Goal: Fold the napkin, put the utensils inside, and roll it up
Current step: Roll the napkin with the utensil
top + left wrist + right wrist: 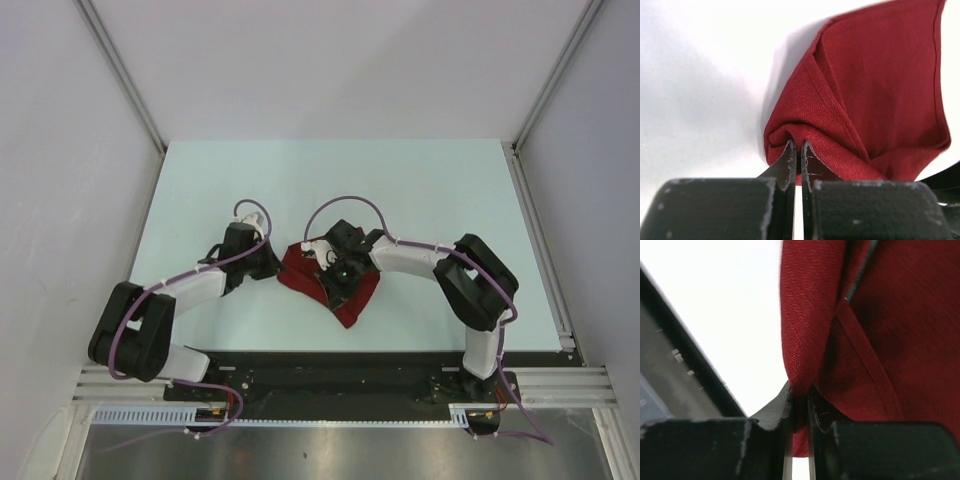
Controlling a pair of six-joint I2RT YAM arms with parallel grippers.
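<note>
The dark red napkin [348, 296] lies bunched and creased at the middle of the table, between my two arms. My left gripper [274, 268] is at its left edge. In the left wrist view that gripper [796, 146] is shut, its tips pinching a rolled fold of the napkin [865, 90]. My right gripper [335, 274] sits over the cloth's middle. In the right wrist view it [799, 391] is shut on a hanging fold of the napkin [880, 340], with cloth showing between the jaws. The utensils are out of view.
The pale green table [420, 190] stretches behind and to both sides of the cloth. White walls with metal frame posts [545, 90] enclose it. A black base rail [340, 372] runs along the near edge.
</note>
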